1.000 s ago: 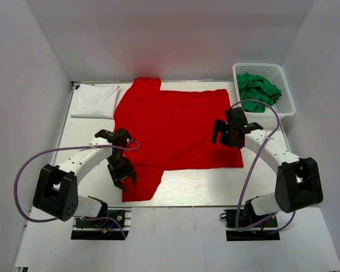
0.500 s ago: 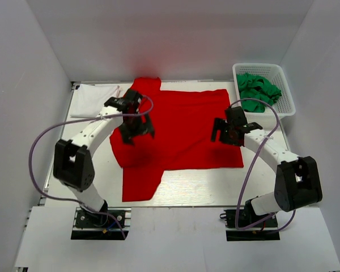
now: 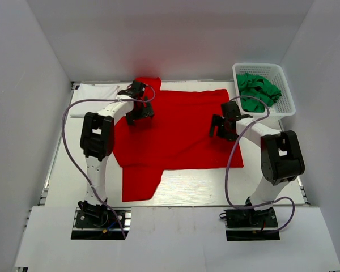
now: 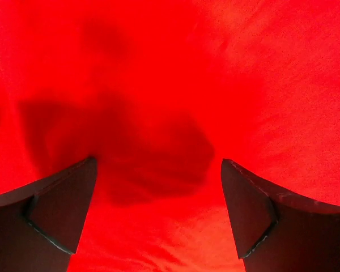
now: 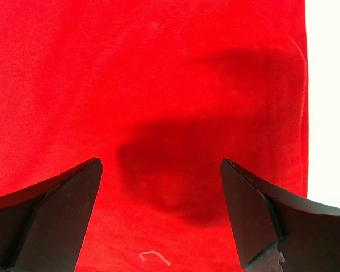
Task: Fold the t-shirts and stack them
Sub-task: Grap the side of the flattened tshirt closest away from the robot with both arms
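Red t-shirt (image 3: 181, 136) spread flat on desk (image 3: 215, 187), one sleeve nearest the bases. Right jaws wide open, empty, over its hem side. Left jaws likewise, farther back by the far sleeve. Best: pinch both layers low, lift both sides together.

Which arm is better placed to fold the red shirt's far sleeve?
Left, probably: the left tool, open, is over the red shirt beside the far sleeve; the right tool, open, is near the hem.
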{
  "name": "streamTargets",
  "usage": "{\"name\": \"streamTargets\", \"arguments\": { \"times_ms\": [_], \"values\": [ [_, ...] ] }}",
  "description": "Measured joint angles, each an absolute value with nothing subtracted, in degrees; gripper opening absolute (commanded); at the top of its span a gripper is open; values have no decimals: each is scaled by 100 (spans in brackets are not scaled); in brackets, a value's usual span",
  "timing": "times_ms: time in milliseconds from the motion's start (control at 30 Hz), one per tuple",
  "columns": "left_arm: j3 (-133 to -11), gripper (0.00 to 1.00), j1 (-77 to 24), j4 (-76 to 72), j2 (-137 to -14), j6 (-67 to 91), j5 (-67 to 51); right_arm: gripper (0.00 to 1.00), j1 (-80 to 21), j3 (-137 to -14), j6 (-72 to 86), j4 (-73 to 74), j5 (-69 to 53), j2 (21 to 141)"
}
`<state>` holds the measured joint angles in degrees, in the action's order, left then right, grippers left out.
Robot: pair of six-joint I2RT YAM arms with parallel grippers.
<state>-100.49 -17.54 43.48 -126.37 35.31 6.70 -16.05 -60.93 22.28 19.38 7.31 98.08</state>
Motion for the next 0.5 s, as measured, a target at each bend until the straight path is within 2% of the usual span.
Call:
{"name": "streamTargets", "arguments": {
  "times_ms": [500],
  "values": [
    [-11893,100,-1693,3618,-13913,3192,635,90,-1214,-6528,2244,1940,742,10444]
  ]
}}
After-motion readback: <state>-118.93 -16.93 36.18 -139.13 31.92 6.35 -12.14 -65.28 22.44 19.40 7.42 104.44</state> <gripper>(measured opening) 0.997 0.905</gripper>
